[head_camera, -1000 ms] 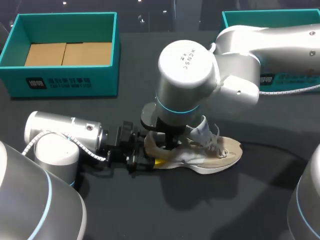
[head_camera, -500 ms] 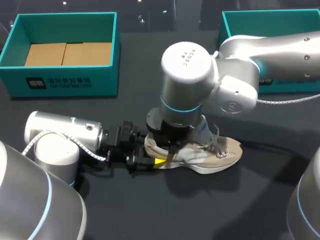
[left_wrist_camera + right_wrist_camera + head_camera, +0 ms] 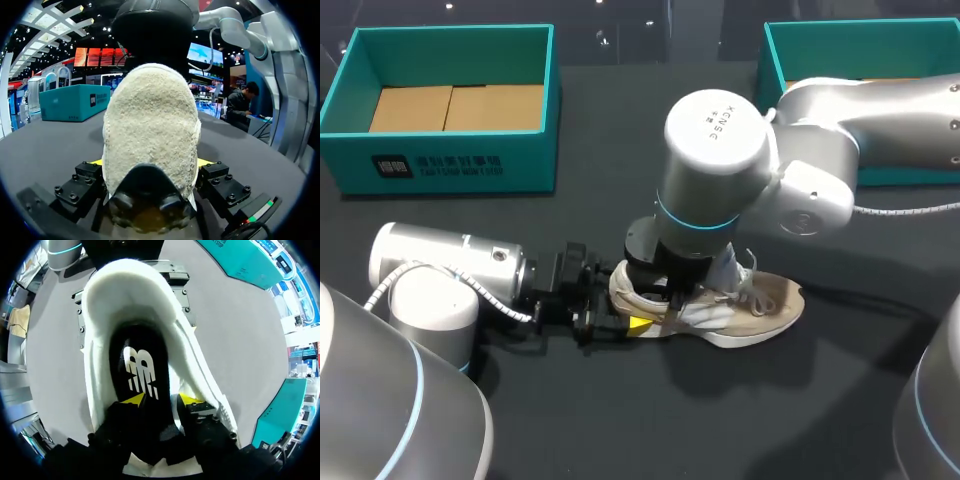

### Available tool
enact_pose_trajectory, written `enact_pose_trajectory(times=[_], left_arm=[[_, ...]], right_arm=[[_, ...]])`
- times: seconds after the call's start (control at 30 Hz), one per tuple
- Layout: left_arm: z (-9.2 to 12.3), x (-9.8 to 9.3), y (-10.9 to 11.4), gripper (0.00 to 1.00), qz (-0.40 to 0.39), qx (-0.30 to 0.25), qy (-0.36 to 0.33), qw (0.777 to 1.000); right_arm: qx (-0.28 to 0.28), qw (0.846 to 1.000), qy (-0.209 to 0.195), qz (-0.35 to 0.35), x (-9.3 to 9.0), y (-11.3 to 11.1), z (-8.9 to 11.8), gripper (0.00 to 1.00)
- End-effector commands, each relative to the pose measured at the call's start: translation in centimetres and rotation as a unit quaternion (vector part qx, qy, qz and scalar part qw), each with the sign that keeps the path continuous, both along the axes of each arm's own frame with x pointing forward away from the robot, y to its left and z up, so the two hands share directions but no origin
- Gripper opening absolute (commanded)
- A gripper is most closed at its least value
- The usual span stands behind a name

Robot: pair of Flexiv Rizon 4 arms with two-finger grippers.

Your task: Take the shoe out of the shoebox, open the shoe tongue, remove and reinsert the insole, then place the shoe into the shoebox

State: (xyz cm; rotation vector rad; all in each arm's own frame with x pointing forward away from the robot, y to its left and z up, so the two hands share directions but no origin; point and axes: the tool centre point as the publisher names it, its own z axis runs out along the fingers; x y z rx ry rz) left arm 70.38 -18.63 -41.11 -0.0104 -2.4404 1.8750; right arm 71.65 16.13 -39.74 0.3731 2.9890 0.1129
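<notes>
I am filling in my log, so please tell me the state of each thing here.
shoe: upright on the table
insole: lying inside the shoe
left gripper: shut on the shoe's heel
right gripper: open, tips inside the shoe
left shoebox: open, no shoe inside
right shoebox: open, partly hidden

shoe (image 3: 752,312) on its sole near the middle of the table (image 3: 620,420), slightly toward the near edge, toe to the right edge, heel to the left. left gripper (image 3: 150,164) comes in from the left edge, at the heel, one finger touching each side of it. right gripper (image 3: 161,401) over the shoe's opening, tips down inside, above the insole (image 3: 142,375) lying in the shoe. shoebox (image 3: 450,160) at back left corner, second box (image 3: 820,35) at back right corner. Both well apart from the shoe.
</notes>
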Motion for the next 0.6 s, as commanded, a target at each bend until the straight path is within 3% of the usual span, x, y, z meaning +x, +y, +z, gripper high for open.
enact_pose_trajectory(times=[0.03,0.43,0.47,0.6], left_arm=[[-0.1,0.0,0.0,0.00,0.000,-0.001,0.000,1.000],[-0.1,0.0,0.0,0.00,0.000,-0.001,0.000,1.000],[-0.1,0.0,0.0,0.00,0.000,-0.001,0.000,1.000],[-0.1,0.0,0.0,0.00,0.000,-0.001,0.000,1.000]], right_arm=[[0.022,1.000,0.017,0.013,0.6,0.1,-2.1,0.42],[0.034,0.997,0.072,0.023,-3.3,0.7,-4.6,0.36],[0.034,0.996,0.074,0.022,-3.6,0.6,-4.6,0.33],[0.034,0.996,0.078,0.019,-4.4,0.3,-4.5,0.00]])
